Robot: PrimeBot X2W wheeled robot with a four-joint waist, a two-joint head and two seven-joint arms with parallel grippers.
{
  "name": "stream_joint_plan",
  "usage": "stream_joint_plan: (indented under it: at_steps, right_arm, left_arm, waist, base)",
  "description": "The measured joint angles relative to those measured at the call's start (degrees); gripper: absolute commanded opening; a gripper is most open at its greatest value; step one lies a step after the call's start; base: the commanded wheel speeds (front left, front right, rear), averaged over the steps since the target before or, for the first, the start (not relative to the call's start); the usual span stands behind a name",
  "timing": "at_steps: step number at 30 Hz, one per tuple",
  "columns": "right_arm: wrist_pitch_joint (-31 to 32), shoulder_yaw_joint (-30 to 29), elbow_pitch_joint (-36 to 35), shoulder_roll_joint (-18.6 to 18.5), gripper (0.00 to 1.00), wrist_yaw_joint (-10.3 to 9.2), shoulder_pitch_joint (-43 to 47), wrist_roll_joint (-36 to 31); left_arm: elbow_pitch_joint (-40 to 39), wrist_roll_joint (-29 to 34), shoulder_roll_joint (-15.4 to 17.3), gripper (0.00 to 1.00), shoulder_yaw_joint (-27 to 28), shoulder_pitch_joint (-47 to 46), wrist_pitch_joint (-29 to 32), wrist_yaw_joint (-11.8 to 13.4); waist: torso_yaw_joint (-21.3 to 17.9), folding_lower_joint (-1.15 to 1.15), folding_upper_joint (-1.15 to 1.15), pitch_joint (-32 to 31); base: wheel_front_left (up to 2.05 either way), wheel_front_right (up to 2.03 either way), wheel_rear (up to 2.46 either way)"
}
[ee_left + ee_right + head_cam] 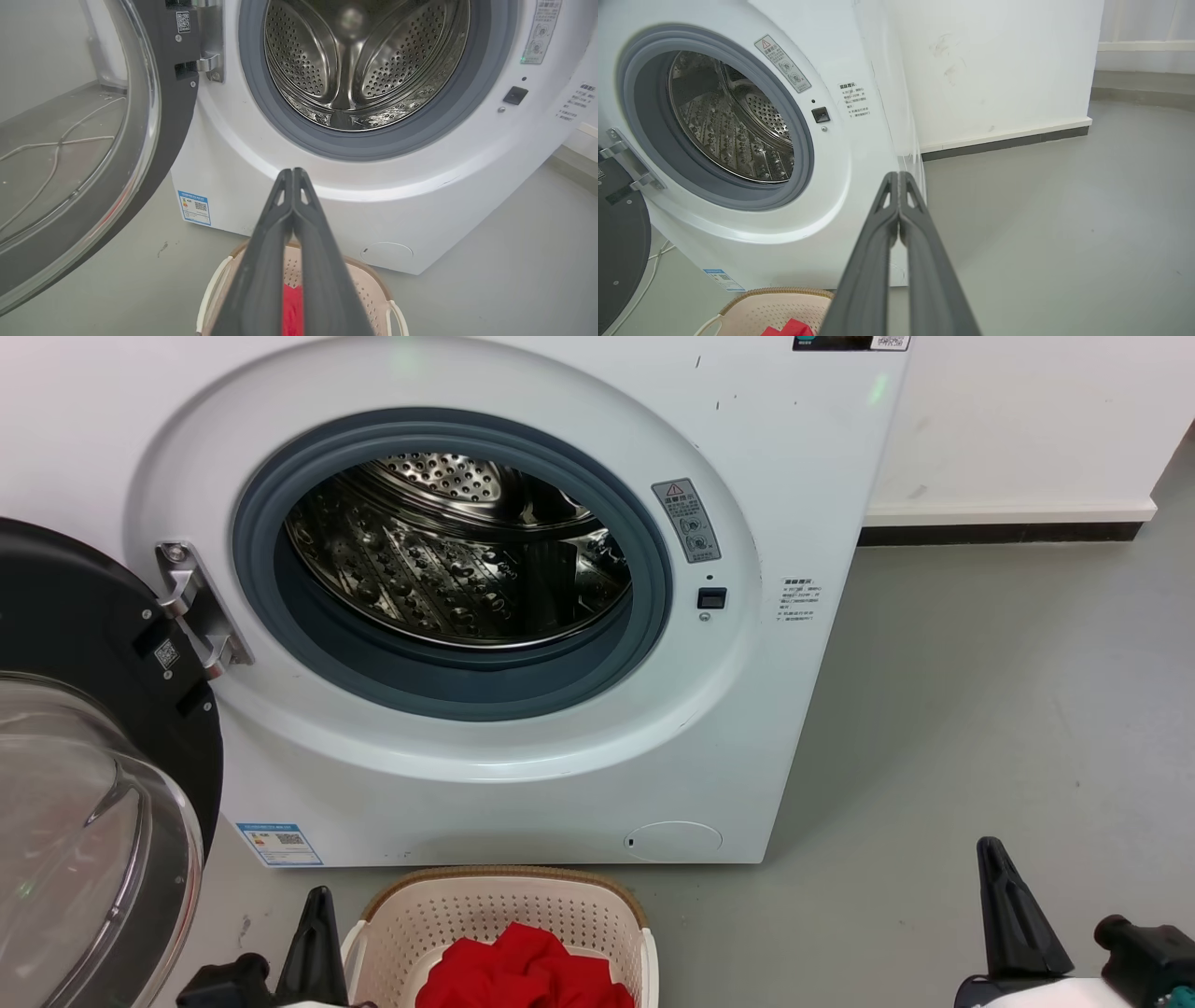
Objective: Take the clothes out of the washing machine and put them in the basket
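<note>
The white washing machine [523, 747] stands with its porthole open, and I see bare steel in the drum [448, 551]. Red clothes [523, 971] lie bunched in the cream basket [504, 910] on the floor before it. A strip of the clothes [293, 310] shows between my left fingers, over the basket [369, 291]. The clothes [789, 327] also peek from the basket [775, 303]. My left gripper [317, 896] is shut and holds nothing, just left of the basket. My right gripper [991, 847] is shut over bare floor at the right. Left gripper [292, 171] and right gripper [898, 175] tips meet.
The black-rimmed glass door [84, 784] hangs open at the left, close to my left arm. A cable [56, 149] lies on the floor behind it. A white wall with a dark skirting [999, 527] runs to the right of the machine, above grey floor [980, 728].
</note>
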Motion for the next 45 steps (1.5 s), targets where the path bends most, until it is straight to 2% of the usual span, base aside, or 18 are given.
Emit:
stream_joint_plan:
  at_steps: [21,45]
  right_arm:
    - [4.19,0.18,2.65,-0.81,0.00,-0.01,-3.14,22.46]
    - [8.33,-0.26,4.89,-1.27,0.00,-0.02,-6.38,41.95]
  left_arm:
    - [1.62,-21.23,-0.01,0.00,1.47,-3.58,4.93,-2.52]
    - [3.21,-40.22,-0.01,0.00,2.90,-6.96,9.50,-4.85]
  waist:
    - [0.26,0.00,0.00,0.19]
    - [0.55,0.00,0.00,0.40]
  base:
    - [0.00,0.00,0.00]
    - [0.00,0.00,0.00]
